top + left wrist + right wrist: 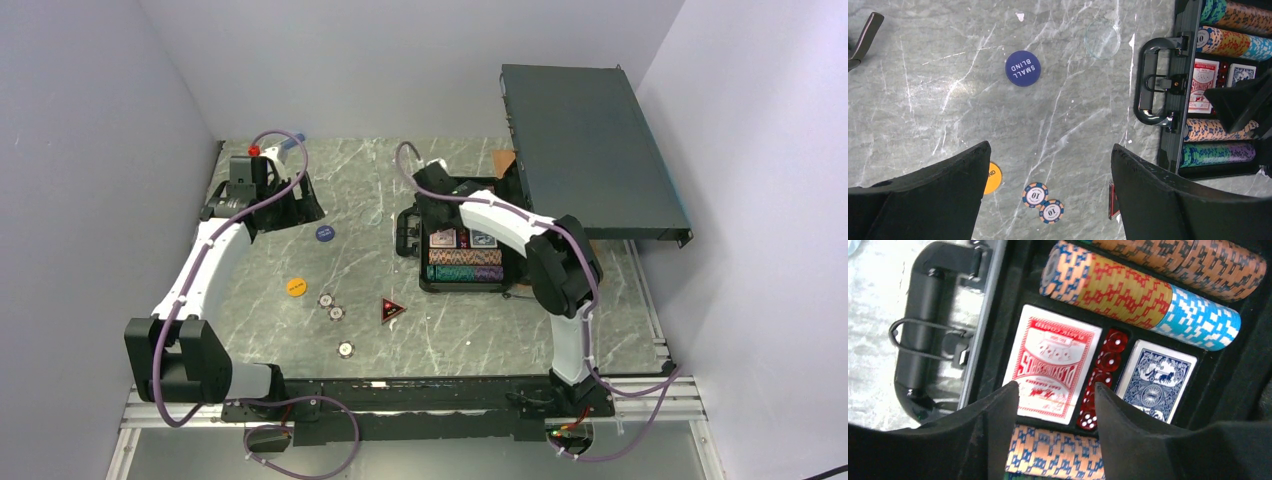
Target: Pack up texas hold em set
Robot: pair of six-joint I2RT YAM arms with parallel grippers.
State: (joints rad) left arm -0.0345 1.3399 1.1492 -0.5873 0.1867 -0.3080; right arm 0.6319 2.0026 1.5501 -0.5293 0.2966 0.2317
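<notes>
— Top view?
— Fixed high behind both bases [570, 385], facing down, far enough for the whole table [450, 330].
— Left wrist?
— Well above, looking straight down past the left claw [1049, 147]; case [1186, 65] off to one side of it.
— Right wrist?
— Very near, angled down into the case just ahead of the right claw [1055, 390].
— Shared by all three?
— The handle [923, 340], red deck [1050, 360], blue deck [1155, 377].
</notes>
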